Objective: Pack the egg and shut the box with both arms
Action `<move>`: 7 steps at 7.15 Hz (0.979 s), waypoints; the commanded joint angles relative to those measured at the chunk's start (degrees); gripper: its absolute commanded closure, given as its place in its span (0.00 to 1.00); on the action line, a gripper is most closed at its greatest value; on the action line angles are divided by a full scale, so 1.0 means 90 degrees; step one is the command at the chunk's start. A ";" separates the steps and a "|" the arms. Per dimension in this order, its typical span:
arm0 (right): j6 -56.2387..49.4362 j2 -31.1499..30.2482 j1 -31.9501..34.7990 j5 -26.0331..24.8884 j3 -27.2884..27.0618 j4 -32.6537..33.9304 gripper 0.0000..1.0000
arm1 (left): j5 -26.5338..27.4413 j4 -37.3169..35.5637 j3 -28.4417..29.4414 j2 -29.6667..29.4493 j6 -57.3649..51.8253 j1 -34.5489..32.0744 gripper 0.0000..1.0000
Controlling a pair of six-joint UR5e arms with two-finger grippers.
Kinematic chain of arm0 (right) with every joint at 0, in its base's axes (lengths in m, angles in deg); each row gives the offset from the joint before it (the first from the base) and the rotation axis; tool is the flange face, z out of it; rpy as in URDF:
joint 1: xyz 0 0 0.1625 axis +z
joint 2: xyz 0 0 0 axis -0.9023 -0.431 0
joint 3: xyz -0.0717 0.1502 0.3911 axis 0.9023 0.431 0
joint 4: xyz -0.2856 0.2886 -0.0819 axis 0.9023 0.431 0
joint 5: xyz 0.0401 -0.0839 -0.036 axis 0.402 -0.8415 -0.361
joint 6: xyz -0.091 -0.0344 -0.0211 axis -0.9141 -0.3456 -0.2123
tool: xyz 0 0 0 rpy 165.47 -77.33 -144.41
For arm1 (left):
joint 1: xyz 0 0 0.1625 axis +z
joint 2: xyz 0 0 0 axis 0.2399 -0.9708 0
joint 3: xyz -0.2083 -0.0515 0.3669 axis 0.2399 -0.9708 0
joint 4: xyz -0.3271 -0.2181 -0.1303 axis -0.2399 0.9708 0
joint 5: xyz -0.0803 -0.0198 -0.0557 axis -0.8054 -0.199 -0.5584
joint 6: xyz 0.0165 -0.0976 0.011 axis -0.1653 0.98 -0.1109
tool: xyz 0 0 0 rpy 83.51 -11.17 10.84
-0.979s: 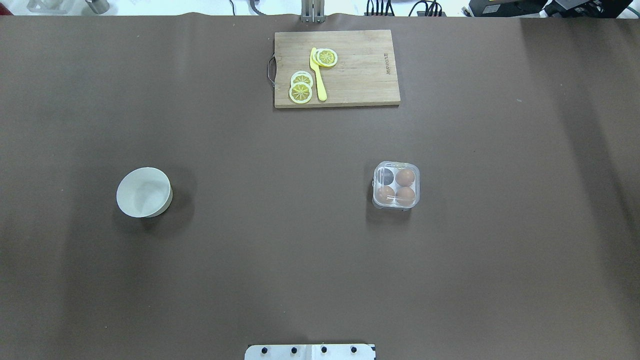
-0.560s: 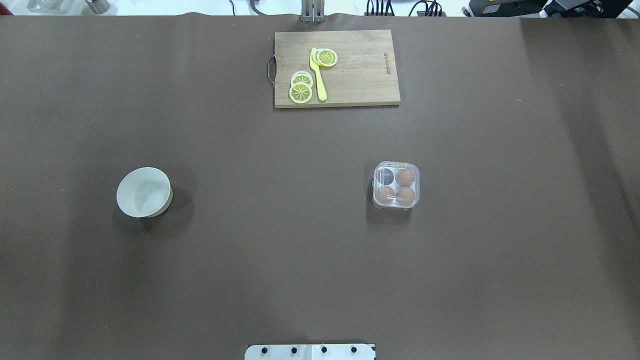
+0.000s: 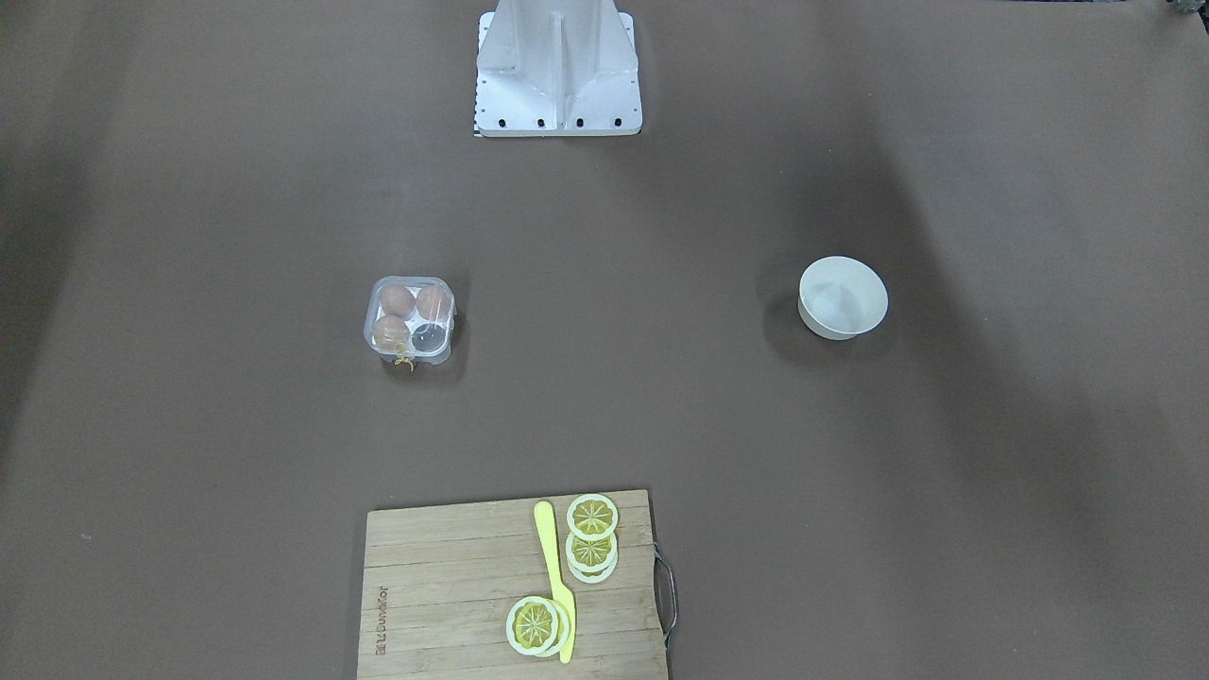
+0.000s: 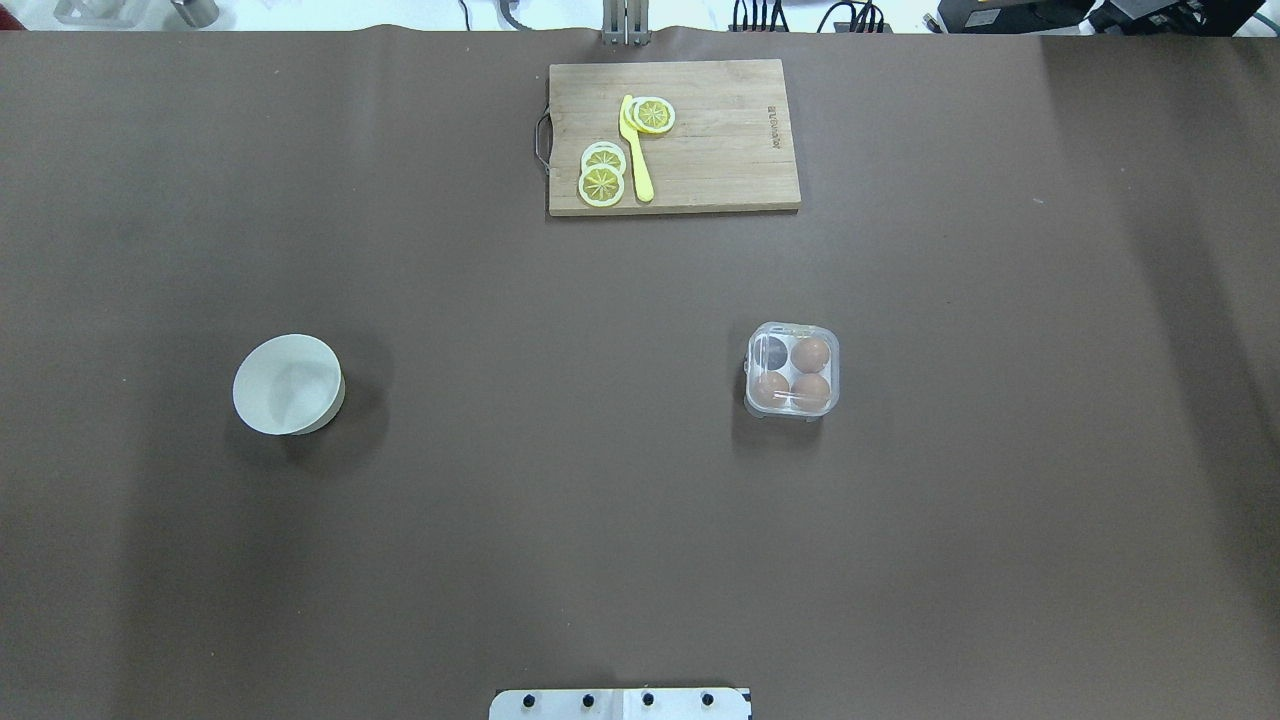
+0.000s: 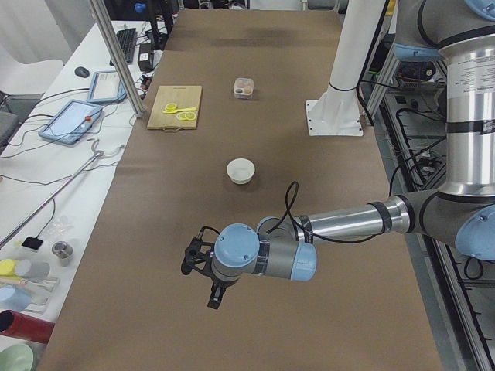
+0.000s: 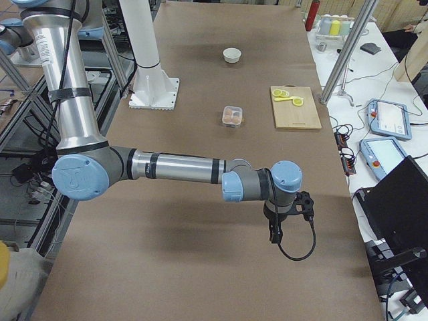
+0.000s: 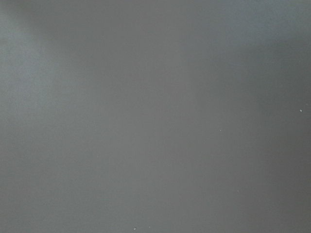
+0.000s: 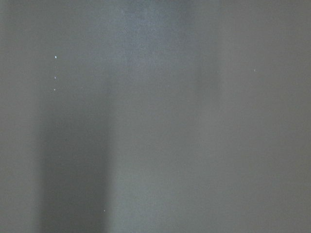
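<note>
Well, neither my left hand [image 5: 192, 259] nor my right hand [image 6: 306, 202] is clenched; the likely flimsy box [image 4: 792, 371] toward the counter's [image 4: 520, 520] right edge holds three fragile eggs [image 4: 811, 354], so I'd grip its rim gently.

Stretched out level: my left arm [image 5: 348, 219] drops down its upright upper link, bends at the elbow and runs low and horizontal. It ends in the blue-capped left wrist [image 5: 236, 247] and the black left gripper [image 5: 198, 256]. My right arm [image 6: 174, 166] takes the same pose on the other side, with its forearm level, the right wrist [image 6: 286, 178] folded and the right gripper [image 6: 302, 202] at its tip. Both grippers stand with their jaws wide open.
</note>
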 commanded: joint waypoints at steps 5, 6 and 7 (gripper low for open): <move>0.0070 -0.0997 0.0021 -0.0053 -0.1230 -0.0021 0.00 | -0.0002 -0.0055 -0.0025 -0.0066 0.0031 0.0003 0.03; 0.0041 -0.0939 0.0021 -0.0043 -0.1240 -0.0021 0.00 | -0.0002 -0.0064 -0.0016 -0.0067 0.0041 0.0003 0.03; 0.0041 -0.0842 -0.0008 -0.0043 -0.1259 -0.0011 0.00 | -0.0002 -0.0065 -0.0025 -0.0086 0.0041 0.0003 0.03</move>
